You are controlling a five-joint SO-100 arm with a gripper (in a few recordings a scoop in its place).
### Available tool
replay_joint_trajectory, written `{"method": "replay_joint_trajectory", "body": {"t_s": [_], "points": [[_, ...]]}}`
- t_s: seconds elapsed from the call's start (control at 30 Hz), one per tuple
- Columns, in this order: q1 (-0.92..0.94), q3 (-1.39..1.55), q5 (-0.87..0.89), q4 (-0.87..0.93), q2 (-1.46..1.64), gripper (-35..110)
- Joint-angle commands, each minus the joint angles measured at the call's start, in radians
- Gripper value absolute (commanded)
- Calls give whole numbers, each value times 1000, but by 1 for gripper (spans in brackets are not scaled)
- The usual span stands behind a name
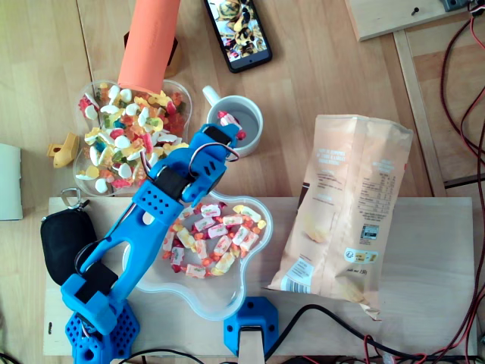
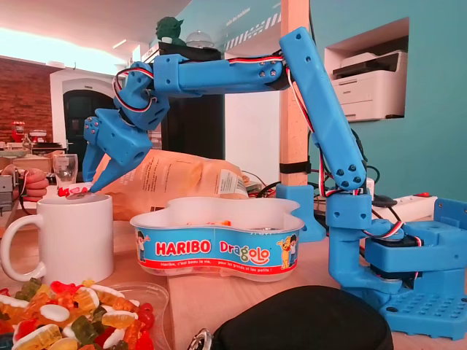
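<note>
Fixed view: pincer (image 2: 89, 186) over mug (image 2: 73, 237); tub (image 2: 219, 249) reads "HARIBO Dragolo".

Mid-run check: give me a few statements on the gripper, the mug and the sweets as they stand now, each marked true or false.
1. The gripper hangs over the white mug. True.
2. The Haribo tub is empty. False: it holds wrapped sweets.
3. In the overhead view, the snack bag lies flat to the right of the tub. True.
4. The phone lies on the snack bag. False: it lies on the bare table, beyond the mug.
5. The black pouch lies beside the arm's base. True.
</note>
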Motion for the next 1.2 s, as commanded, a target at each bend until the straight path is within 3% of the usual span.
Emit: {"method": "replay_joint_trajectory", "body": {"t_s": [0.0, 0.27, 0.63, 0.83, 1.17], "points": [[3, -48, -2, -12, 43, -4], [3, -48, -2, -12, 40, -2], [2, -46, -17, -12, 37, 19], [-5, -49, -18, -12, 44, 19], [-167, -166, -52, 2, 216, 21]]}}
